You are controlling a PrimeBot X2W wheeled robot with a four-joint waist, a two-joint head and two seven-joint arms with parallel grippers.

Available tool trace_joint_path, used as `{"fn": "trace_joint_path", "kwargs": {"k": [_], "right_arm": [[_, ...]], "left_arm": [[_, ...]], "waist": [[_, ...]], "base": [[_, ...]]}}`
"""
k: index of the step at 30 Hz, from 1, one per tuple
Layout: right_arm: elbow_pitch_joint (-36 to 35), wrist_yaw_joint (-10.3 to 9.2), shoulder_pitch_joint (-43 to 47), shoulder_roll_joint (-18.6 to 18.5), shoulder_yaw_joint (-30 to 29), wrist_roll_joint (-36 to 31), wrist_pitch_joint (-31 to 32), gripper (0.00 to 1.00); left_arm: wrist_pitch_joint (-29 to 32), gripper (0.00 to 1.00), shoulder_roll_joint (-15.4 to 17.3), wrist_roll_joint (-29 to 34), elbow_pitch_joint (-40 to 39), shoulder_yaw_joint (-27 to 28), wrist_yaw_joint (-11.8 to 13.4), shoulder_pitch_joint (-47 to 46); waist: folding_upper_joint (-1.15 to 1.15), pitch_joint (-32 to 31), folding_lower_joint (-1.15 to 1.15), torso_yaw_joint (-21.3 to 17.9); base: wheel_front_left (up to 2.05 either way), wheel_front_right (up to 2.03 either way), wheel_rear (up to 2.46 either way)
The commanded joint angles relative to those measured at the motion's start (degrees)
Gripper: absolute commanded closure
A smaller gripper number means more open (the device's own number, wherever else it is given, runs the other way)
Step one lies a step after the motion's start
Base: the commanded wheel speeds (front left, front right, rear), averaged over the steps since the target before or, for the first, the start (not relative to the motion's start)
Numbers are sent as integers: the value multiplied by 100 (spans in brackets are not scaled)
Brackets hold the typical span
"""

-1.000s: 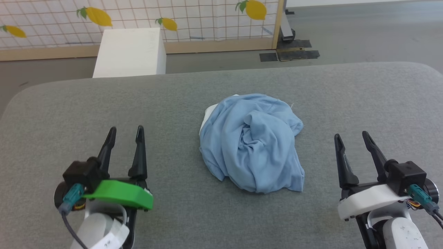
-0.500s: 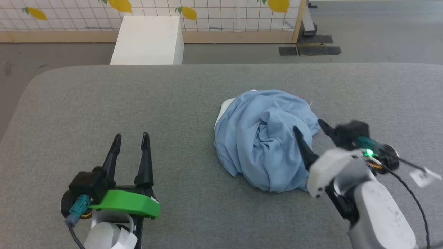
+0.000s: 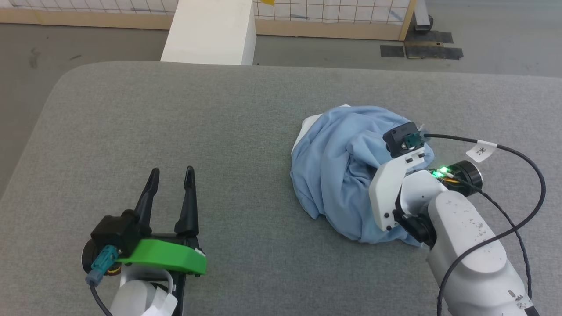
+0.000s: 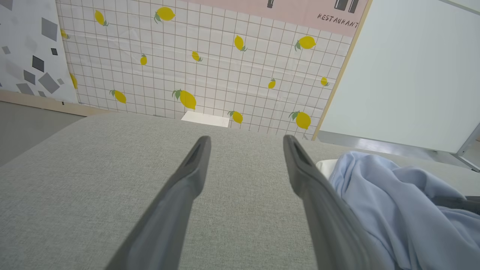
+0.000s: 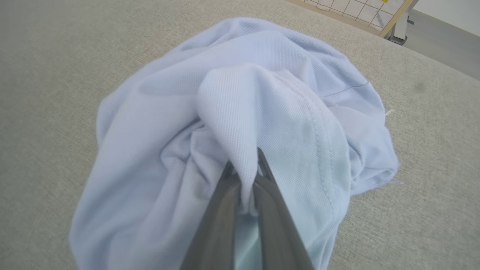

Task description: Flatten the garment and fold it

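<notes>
The garment [image 3: 333, 166] is a light blue shirt crumpled into a heap on the right half of the grey padded table [image 3: 175, 109], with a bit of white showing at its far left edge. My right arm [image 3: 461, 228] reaches over the heap from the near right and hides its own fingers there. In the right wrist view my right gripper [image 5: 243, 159] is shut on a raised fold of the garment [image 5: 232, 93] near the top of the heap. My left gripper [image 3: 171, 171] stands open at the near left, apart from the cloth. The left wrist view has the left gripper [image 4: 246, 138] empty, with the garment [image 4: 393, 202] to its right.
A white box [image 3: 210, 30] stands on the floor just past the table's far edge. Behind it is a tiled panel with lemons [image 4: 187, 56]. A black cable with a paper tag [image 3: 481, 151] loops from the right wrist. Bare grey table lies left of the heap.
My right gripper went from the near right up and left onto the heap, then shut on a fold. The head camera shifted. The left gripper moved only a little.
</notes>
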Motion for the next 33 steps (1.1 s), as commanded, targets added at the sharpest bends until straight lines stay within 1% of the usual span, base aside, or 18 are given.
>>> {"fn": "trace_joint_path", "kwargs": {"k": [1,4,7,8,10,12,14,16,19,20,21,25,28,31,33], "right_arm": [[-49,-10,-20,2,28,-2,-41,100],[-446,-10,204,17,206,176,-238,100],[-1141,-10,568,25,707,441,-311,100],[-1525,-10,786,26,1037,606,-247,100],[-2009,-10,1100,3,1493,783,-55,100],[-2441,-10,1511,-172,2039,986,320,100],[-2653,-10,1849,-373,2390,1134,683,100],[-2700,-10,2136,-570,2563,1153,1011,100],[-2682,-10,2488,-693,2556,1160,1364,100],[-2713,-10,2582,-690,2483,1155,1378,12],[-2747,-10,2653,-670,2386,1145,1359,0],[-3076,-10,2834,-503,1868,1094,959,0],[-3523,-10,2883,-314,1236,972,198,0],[-3764,-10,2961,-128,477,821,-541,0],[-3814,-10,3006,-44,-63,604,-981,0]], "left_arm": [[-20,0,-34,85,16,11,-36,-70],[-20,0,-43,113,69,27,-56,2],[-20,0,-49,144,90,41,-68,80],[-20,0,-51,158,90,52,-71,118],[-20,0,-52,178,87,69,-74,163],[-20,0,-54,198,85,85,-80,204],[-20,0,-55,213,92,80,-89,214],[-20,0,-56,212,98,67,-99,207],[-20,0,-58,214,115,37,-111,204],[-20,0,-58,212,122,34,-116,209],[-20,0,-58,210,127,37,-119,214],[-20,0,-59,207,150,67,-133,234],[-20,0,-59,219,160,74,-143,256],[-20,0,-60,220,155,84,-149,244],[-20,0,-60,227,148,86,-153,223]], "waist": [[0,-50,0,24],[0,-182,0,25],[0,-311,0,-15],[0,-364,0,-45],[0,-421,0,-100],[0,-482,0,-165],[0,-502,0,-201],[0,-509,0,-224],[0,-518,0,-248],[0,-521,0,-257],[0,-521,0,-265],[0,-532,0,-298],[0,-540,0,-314],[0,-530,0,-321],[0,-512,0,-323]], "base": [[0,0,0],[0,0,0],[0,0,0],[0,0,0],[0,0,0],[0,0,0],[0,0,0],[0,0,0],[0,0,0],[0,0,0],[0,0,0],[0,0,0],[0,0,0],[0,0,0],[0,0,0]]}}
